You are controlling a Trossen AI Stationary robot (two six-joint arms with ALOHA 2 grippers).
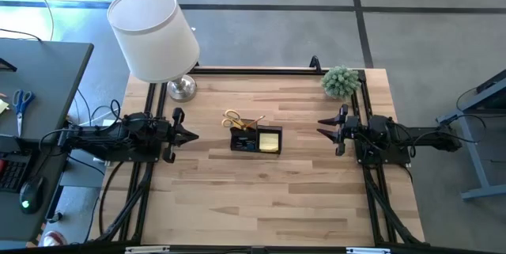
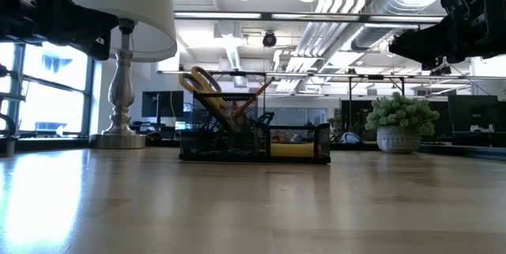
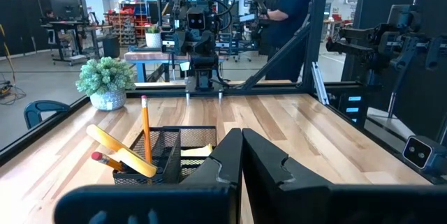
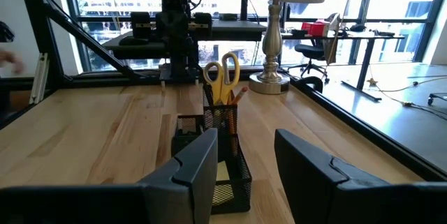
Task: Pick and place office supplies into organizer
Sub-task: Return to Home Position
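Observation:
The black mesh organizer (image 1: 254,141) stands upright at the middle of the table. In it stand the yellow-handled scissors (image 4: 222,77), handles up, and wooden pencils (image 3: 146,132). A yellow sticky-note pad (image 1: 269,141) lies in its right compartment. My left gripper (image 1: 194,135) hangs shut and level at the table's left side, pointing at the organizer from a distance. My right gripper (image 1: 320,127) hangs open and level at the right side, also facing the organizer (image 4: 218,151), with nothing between its fingers.
A white-shaded lamp (image 1: 155,32) on a silver base stands at the far left corner, and a small potted plant (image 1: 340,81) at the far right. Blue-handled scissors (image 1: 22,100) lie on a side desk off the table's left. A person (image 3: 290,4) stands in the room beyond.

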